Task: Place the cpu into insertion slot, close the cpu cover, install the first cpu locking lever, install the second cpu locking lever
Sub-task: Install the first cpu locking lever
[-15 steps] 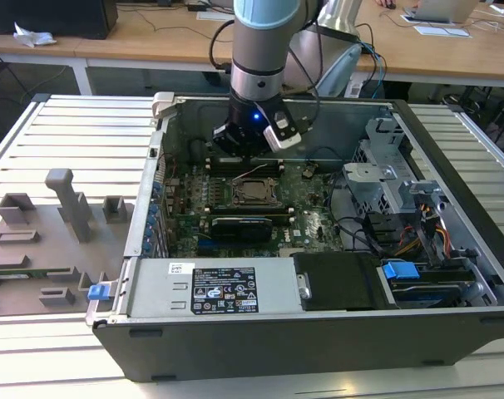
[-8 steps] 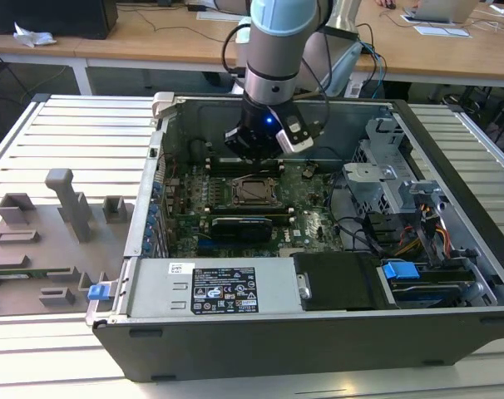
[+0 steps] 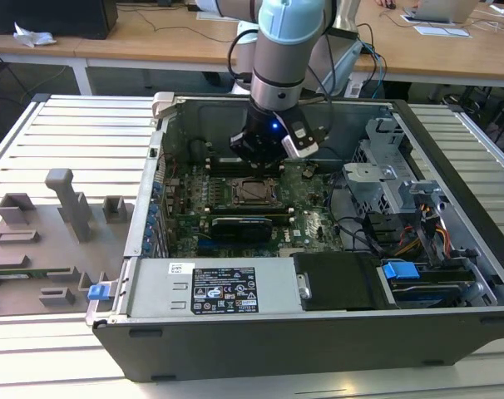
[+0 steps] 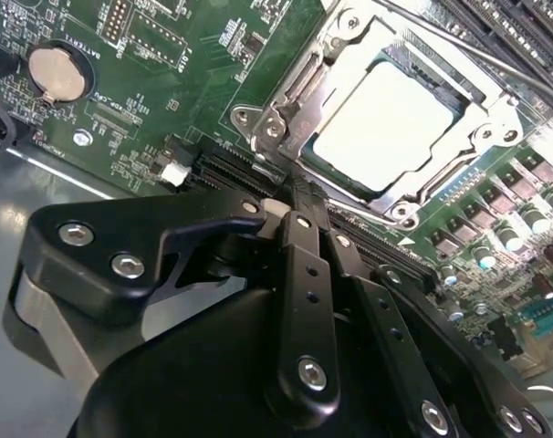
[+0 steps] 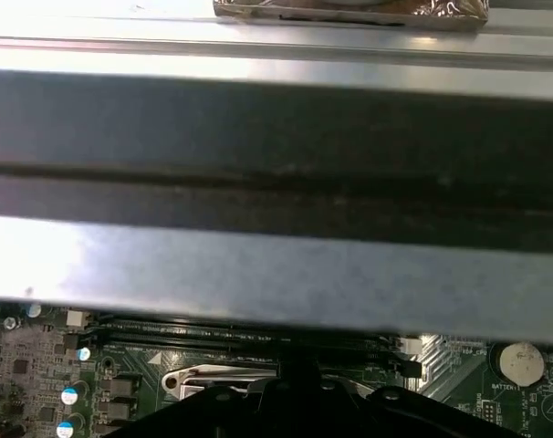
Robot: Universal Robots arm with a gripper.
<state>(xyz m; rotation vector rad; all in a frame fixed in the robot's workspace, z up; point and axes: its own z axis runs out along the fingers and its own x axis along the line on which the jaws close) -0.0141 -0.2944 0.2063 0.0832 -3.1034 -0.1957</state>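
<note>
Looking at the exterior view, we saw the gripper (image 3: 264, 158) hanging low inside the open computer case (image 3: 452, 324), just above the far edge of the insertion slot (image 3: 254, 190) on the green motherboard (image 3: 314, 220). A grey tray of holders (image 3: 52, 241) lay on the tabletop (image 3: 86, 133), toward the exterior view's left of the case.

In the second wrist view, we saw the cpu (image 4: 383, 125) lying flat in the slot, its pale top showing. The cpu cover (image 4: 299, 91) sat down around it like a shiny frame. The gripper's fingers (image 4: 306, 246) were pressed close together and held nothing. Their tips were by the edge of the cover. A round battery (image 4: 57, 74) sat well apart on the board.

In the first wrist view, we saw the case wall (image 5: 276, 274) and a bit of the shiny cover (image 5: 203, 376) below it.
</note>
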